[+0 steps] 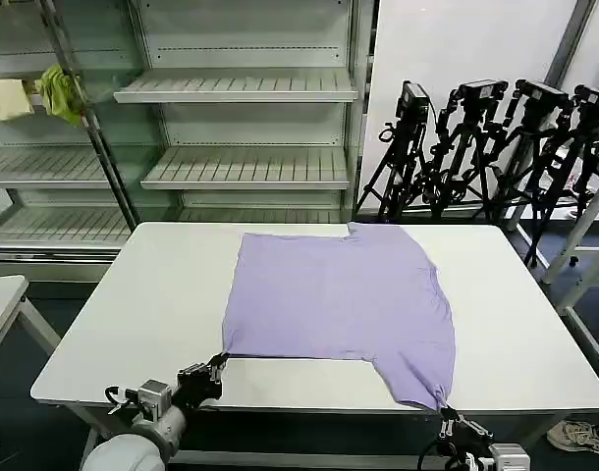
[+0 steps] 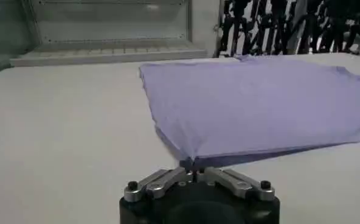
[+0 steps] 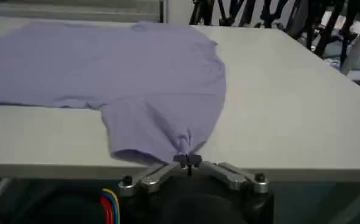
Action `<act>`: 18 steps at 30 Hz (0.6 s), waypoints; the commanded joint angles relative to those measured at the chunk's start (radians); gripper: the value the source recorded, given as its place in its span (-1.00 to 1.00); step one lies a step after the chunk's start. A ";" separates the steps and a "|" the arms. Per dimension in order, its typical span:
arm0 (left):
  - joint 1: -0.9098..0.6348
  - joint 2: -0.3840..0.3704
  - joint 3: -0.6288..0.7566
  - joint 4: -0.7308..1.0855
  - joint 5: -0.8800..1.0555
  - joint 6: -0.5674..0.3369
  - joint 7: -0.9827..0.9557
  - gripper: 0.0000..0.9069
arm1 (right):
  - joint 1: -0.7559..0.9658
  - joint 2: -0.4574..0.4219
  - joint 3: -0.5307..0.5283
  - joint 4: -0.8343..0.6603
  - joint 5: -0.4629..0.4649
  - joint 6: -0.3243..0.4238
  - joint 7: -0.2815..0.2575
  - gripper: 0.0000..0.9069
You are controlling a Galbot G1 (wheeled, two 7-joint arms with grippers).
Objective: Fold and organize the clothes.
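Lying spread over the middle of the white table [image 1: 133,304], the lavender T-shirt [image 1: 339,294] is seen with its collar side toward the right and one short sleeve drawn out to the near edge. Its near left corner is pinched by the left gripper [image 1: 219,362], whose jaws are pressed together on the fabric; in the left wrist view the cloth [image 2: 259,103] is lifted slightly into a peak where it is held by that gripper [image 2: 193,164]. The tip of the near sleeve is clamped by the right gripper [image 1: 445,410] at the table's front edge, the jaws being closed on a gathered point of fabric, as is shown in the right wrist view [image 3: 188,159], where the shirt [image 3: 125,67] lies flat beyond the sleeve. Metal shelving [image 1: 245,167] is seen behind the table, with a yellow-green cloth [image 1: 60,93] and a cream cloth [image 1: 5,98] hung at its left. Black camera tripods [image 1: 476,147] are stood to the right.
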 commanded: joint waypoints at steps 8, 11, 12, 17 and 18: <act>0.199 0.030 -0.059 -0.158 0.019 -0.001 -0.001 -1.00 | -0.173 -0.079 0.012 0.134 -0.019 0.004 0.020 -1.00; 0.230 0.032 -0.067 -0.180 0.025 -0.001 -0.002 -1.00 | -0.197 -0.091 0.016 0.139 -0.021 0.004 0.027 -1.00; 0.241 0.032 -0.069 -0.185 0.026 -0.001 -0.002 -1.00 | -0.205 -0.095 0.018 0.139 -0.021 0.004 0.028 -1.00; 0.292 0.031 -0.086 -0.205 0.031 -0.001 -0.002 -1.00 | -0.238 -0.116 0.025 0.139 -0.024 0.004 0.037 -1.00; 0.300 0.032 -0.090 -0.211 0.031 -0.001 -0.002 -1.00 | -0.243 -0.120 0.026 0.139 -0.023 0.004 0.040 -1.00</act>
